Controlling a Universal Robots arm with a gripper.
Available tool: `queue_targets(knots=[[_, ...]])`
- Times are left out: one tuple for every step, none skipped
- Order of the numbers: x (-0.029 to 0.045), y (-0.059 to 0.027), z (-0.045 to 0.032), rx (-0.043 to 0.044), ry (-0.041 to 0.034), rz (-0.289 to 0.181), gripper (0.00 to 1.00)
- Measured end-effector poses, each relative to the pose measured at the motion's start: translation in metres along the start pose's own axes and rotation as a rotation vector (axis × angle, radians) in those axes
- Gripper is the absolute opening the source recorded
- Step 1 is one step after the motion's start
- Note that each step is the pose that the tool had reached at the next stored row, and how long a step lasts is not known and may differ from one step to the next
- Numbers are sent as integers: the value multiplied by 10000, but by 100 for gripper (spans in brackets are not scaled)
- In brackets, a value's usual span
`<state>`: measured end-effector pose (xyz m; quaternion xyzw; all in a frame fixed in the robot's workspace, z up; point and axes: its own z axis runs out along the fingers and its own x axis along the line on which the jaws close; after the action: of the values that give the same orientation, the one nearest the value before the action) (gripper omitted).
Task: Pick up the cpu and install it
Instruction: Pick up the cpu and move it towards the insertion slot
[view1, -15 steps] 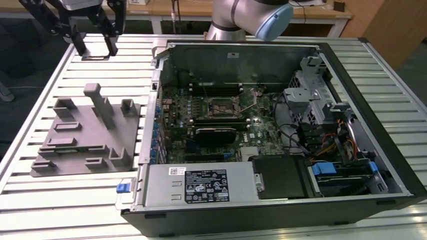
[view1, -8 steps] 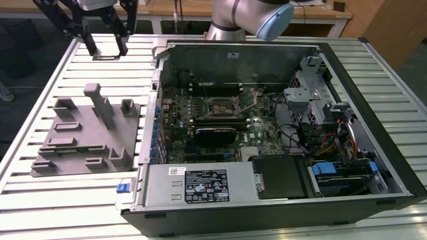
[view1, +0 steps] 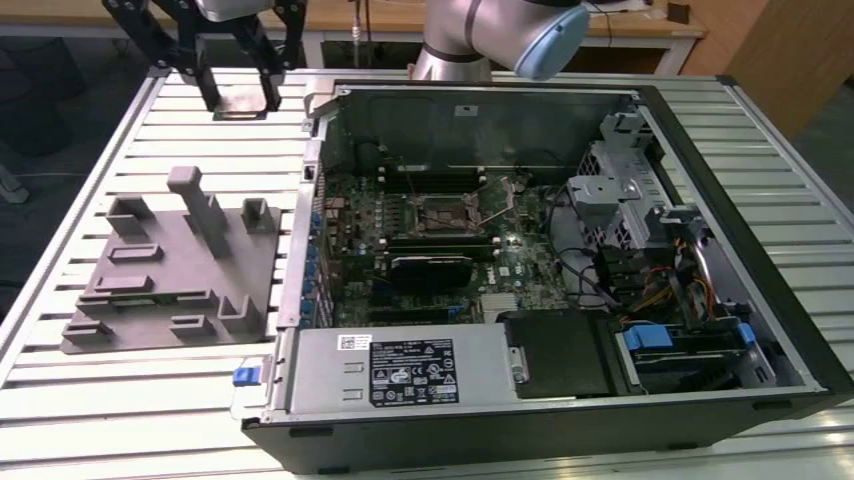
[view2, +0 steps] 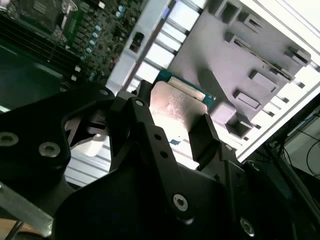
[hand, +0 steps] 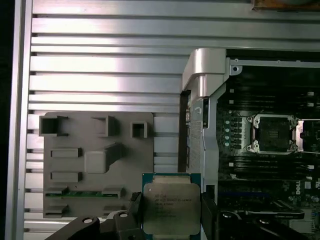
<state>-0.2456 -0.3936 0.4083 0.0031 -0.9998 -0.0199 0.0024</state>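
Observation:
The cpu (hand: 171, 202) is a flat square chip with a pale silver top and a thin green rim. My gripper (hand: 171, 212) is shut on it, one black finger on each side. In the exterior view the gripper (view1: 243, 98) hangs above the slatted table at the far left corner, beyond the open computer case, with the cpu (view1: 247, 103) between its fingers. In the second wrist view the cpu (view2: 177, 102) shows from its underside between the fingers (view2: 204, 131). The open socket (view1: 447, 210) sits on the motherboard inside the case, and its dark frame (hand: 274, 132) is apart from the cpu.
A grey plastic tray (view1: 160, 270) with upright posts lies on the table at the exterior view's left of the case (view1: 320, 110). It lies to the upper left of the held chip in the first wrist view and to the upper right of it in the second. The case holds a power supply (view1: 400, 370), drive cage and cables.

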Motion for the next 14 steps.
queue_targets(knots=[[-45,0,1,0,0,0,54],[-86,-1,1,0,1,-1,54],[-126,0,2,0,1,2,54],[-154,0,3,0,0,7,54],[-185,1,6,0,-1,15,54],[-209,4,9,0,-1,31,54],[-228,7,13,-1,-2,55,54],[-246,9,18,-1,-4,83,54],[-260,10,23,-1,-5,119,54],[-274,12,28,-1,-6,156,54],[-288,13,33,-1,-7,199,54],[-304,14,38,-1,-8,232,54],[-324,16,45,-2,-10,254,54],[-352,18,53,-4,-11,266,54]])
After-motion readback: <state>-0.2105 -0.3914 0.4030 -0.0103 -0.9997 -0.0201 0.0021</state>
